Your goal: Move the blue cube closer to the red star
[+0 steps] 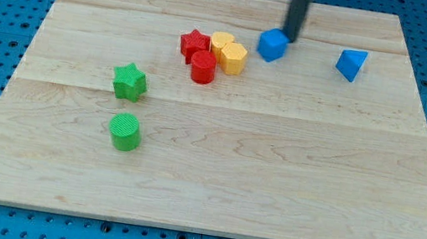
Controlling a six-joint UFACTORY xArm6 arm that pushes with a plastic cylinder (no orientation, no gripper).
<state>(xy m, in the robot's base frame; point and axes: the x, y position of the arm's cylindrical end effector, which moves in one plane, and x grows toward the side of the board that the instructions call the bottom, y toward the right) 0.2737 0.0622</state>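
The blue cube [272, 45] sits on the wooden board [212, 187] near the view's top, right of centre. The red star [194, 45] lies to its left, with two yellow blocks [229, 53] between them. My tip [290, 38] is at the cube's upper right corner, touching or almost touching it. The dark rod rises from there out of the view's top.
A red cylinder [203, 67] stands just below the red star. A blue triangular block [351, 64] lies at the view's right. A green star [129, 82] and a green cylinder [124, 132] lie at the left.
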